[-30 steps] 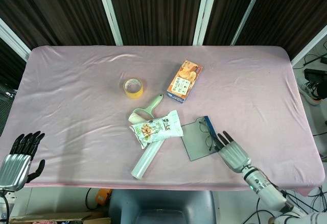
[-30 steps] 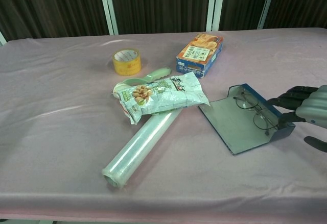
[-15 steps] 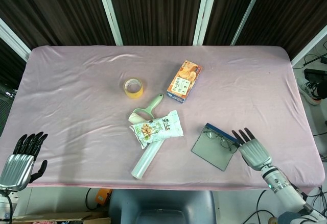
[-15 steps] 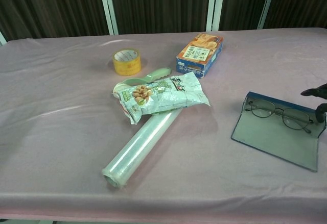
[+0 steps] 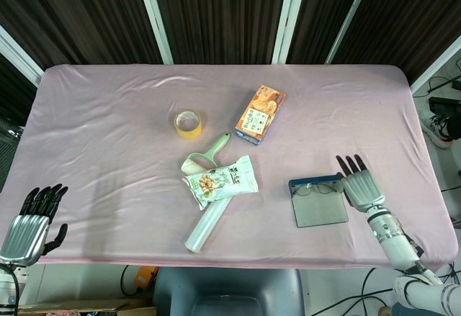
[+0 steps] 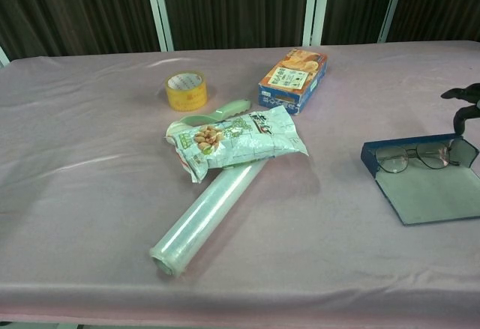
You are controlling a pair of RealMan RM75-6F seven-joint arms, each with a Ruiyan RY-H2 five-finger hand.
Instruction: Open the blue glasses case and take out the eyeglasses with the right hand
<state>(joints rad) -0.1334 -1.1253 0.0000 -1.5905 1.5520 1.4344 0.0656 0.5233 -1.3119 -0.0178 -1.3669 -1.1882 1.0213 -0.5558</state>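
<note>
Swung round with its open glasses case (image 5: 319, 202), eyeglasses (image 5: 320, 188) now lying crosswise in it, just left of right hand (image 5: 358, 185), fingers spread, holding nothing, far nearer than left hand (image 5: 27, 221).

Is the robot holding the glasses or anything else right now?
No. The glasses lie in the open case. The right hand is beside it, fingers spread; the left hand holds nothing.

From my chest view the right hand (image 6: 465, 104) is cut off at the right edge, only dark fingertips showing. The glasses case (image 6: 431, 186) runs off that edge too. In my head view, lower left, the left hand (image 5: 29, 222) hides its palm.
</note>
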